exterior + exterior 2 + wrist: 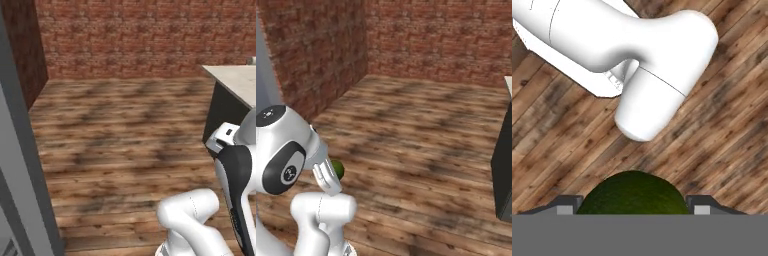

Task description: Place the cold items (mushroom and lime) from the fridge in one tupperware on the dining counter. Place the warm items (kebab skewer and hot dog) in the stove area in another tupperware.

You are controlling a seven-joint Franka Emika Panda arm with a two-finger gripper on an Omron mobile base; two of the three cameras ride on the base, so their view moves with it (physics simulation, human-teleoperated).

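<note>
A dark green round lime [632, 192] sits between my gripper's [634, 204] two finger tips at the bottom of the hand view, above the wooden floor. The jaws stand wide and are shut on it. In the right base view the lime [338, 169] peeks out beside a pale finger [326, 177], low at the left, close to my own arm. The dining counter [240, 82], with a pale top and a dark side, stands at the right of the left base view, well away from the gripper.
Wooden plank floor [125, 145] stretches ahead to a brick wall [130, 35]. A tall grey panel [20, 165] stands close on the left. The counter's dark side [503, 165] lines the right edge of the right base view. A small pale object [251, 60] shows just beyond the counter's far edge.
</note>
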